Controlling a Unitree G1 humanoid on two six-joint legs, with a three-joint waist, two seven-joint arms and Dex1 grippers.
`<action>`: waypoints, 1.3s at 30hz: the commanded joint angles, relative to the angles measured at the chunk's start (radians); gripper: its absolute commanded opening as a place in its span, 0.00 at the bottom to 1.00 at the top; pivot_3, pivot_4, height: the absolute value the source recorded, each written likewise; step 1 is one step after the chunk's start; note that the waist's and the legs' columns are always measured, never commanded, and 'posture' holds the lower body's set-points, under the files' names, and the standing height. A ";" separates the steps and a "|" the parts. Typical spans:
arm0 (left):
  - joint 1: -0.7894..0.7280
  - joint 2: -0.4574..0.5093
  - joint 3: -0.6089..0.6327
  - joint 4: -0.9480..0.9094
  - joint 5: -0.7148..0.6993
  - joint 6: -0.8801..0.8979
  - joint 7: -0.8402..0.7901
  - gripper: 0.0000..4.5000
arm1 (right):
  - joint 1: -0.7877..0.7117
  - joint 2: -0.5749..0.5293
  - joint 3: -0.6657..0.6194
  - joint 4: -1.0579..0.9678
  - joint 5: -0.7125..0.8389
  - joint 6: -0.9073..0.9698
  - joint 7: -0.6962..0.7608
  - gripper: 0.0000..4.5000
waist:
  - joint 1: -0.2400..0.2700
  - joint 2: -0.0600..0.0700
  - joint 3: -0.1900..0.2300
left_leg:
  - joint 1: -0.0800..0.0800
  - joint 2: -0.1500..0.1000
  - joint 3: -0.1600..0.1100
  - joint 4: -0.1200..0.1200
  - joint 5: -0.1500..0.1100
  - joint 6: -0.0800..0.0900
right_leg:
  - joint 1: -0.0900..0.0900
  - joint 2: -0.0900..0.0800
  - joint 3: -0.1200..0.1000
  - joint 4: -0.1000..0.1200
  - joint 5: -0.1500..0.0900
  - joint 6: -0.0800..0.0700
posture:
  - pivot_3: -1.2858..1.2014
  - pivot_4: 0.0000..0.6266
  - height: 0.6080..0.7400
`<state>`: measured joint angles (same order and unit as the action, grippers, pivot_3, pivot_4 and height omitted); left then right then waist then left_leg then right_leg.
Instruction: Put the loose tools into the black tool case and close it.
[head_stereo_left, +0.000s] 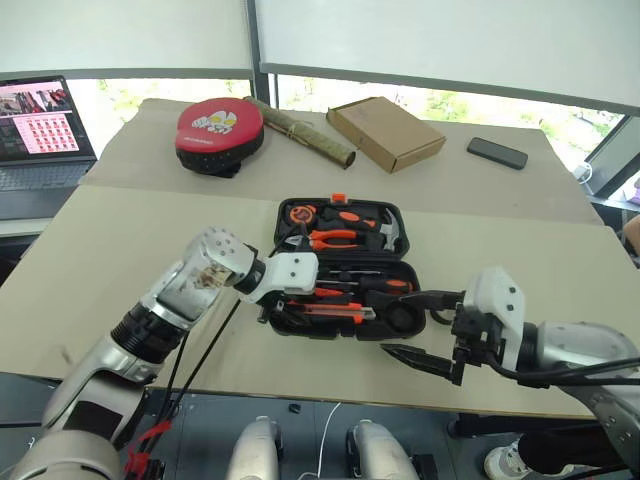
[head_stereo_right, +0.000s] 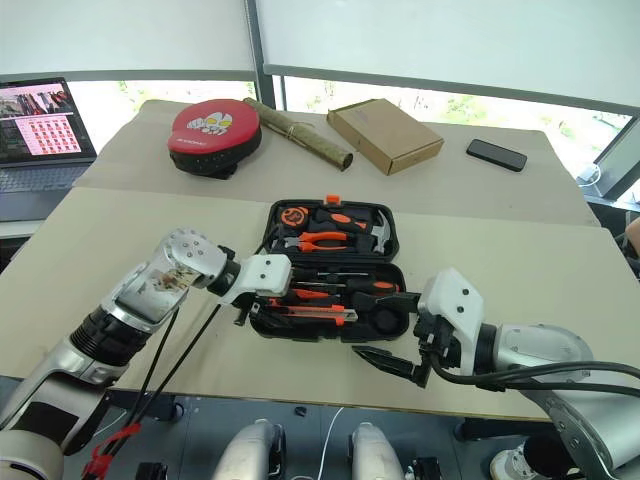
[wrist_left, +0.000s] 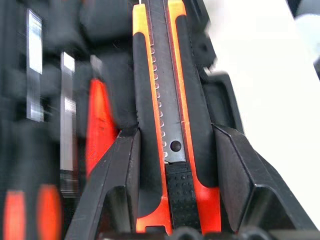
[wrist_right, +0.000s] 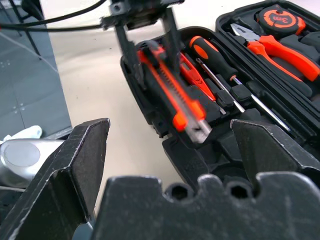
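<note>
Over the black tool case (head_stereo_left: 340, 268), the left gripper (wrist_right: 150, 55) is pinching the utility knife (wrist_right: 172, 92) to seat it, while the right gripper (head_stereo_left: 425, 330) is waiting wide open, empty.

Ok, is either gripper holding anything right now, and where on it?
The left gripper clamps the orange-and-black utility knife near its rear end, fingers on both sides, over the black moulded-plastic tool case. The right gripper is open, holding nothing.

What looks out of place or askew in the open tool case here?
The orange-and-black utility knife lies slanted across the front half of the black moulded-plastic tool case, not sunk into a recess; the left hand has its fingers around it. Nothing looks spilled or damaged.
</note>
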<state>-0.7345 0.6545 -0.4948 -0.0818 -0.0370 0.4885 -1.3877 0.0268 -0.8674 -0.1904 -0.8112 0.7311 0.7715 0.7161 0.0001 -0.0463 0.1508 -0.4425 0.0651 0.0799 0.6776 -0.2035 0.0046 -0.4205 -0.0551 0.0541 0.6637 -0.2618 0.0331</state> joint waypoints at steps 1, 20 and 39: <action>0.001 0.004 -0.027 -0.026 0.009 0.023 -0.012 0.37 | 0.028 0.003 -0.054 -0.055 0.034 0.001 -0.022 1.00 | 0.002 0.000 0.000 | 0.000 0.000 0.000 0.000 0.000 0.000 | 0.000 0.000 0.000 0.000 0.000 0.000 | 0.52 0.24 1.00; -0.080 -0.050 -0.064 0.015 -0.012 0.160 -0.057 0.79 | 0.006 0.006 -0.027 -0.037 0.040 -0.014 -0.071 1.00 | 0.009 0.002 -0.002 | 0.001 0.000 -0.001 0.000 0.000 0.000 | 0.002 0.000 0.001 0.000 0.000 0.000 | 0.52 0.24 1.00; -0.078 -0.016 0.012 0.034 -0.079 0.076 -0.051 0.15 | -0.004 0.012 -0.012 -0.004 0.018 -0.031 -0.055 1.00 | 0.006 0.002 -0.002 | 0.001 -0.001 0.000 0.000 0.000 0.000 | 0.001 0.000 0.002 0.000 0.000 0.000 | 0.52 0.24 1.00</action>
<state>-0.8153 0.6373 -0.4813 -0.0256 -0.1169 0.5921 -1.4322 0.0298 -0.8515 -0.1832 -0.8005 0.7554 0.7672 0.6549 0.0063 -0.0441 0.1493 -0.4415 0.0646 0.0796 0.6779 -0.2036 0.0049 -0.4199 -0.0547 0.0562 0.6635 -0.2621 0.0334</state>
